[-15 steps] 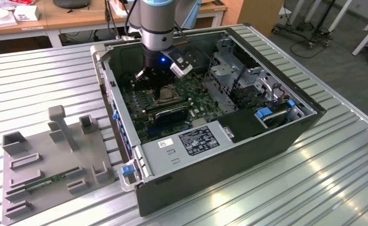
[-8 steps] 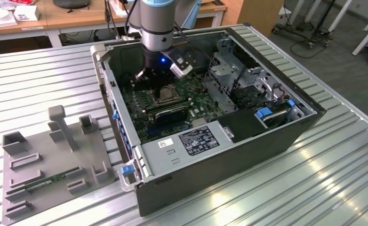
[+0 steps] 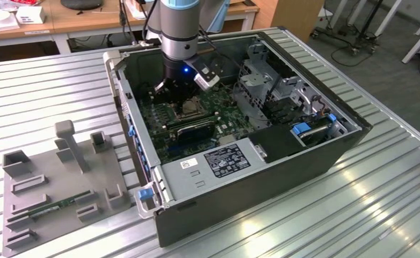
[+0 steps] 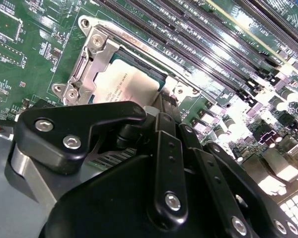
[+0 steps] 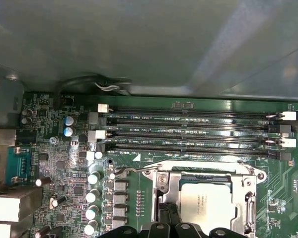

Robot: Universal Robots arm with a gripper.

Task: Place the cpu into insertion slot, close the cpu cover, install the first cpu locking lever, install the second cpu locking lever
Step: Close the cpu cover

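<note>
The cpu [image 5: 205, 204] lies flat in the insertion slot [image 3: 190, 109] on the green motherboard, silvery-grey face up, also seen in the second wrist view [image 4: 123, 84]. The cpu cover [image 5: 161, 179] is a silvery frame lying down around the chip, with the chip showing through its window [image 4: 95, 48]. A thin wire locking lever [image 5: 131, 170] runs along the socket edge nearest the memory slots. My gripper [image 3: 168, 91] hangs low inside the case, right at the socket's edge [image 5: 167, 218]. Its black linkage hides part of the socket in the second wrist view [image 4: 159, 113].
Black memory slots [image 5: 188, 131] run beside the socket. Upright memory modules stand near the socket, with the drive cage [image 3: 267, 86] toward the exterior view's right. Case walls [image 3: 124, 107] enclose the board. A grey fixture [image 3: 59, 183] holds a green memory stick [image 3: 56, 207].
</note>
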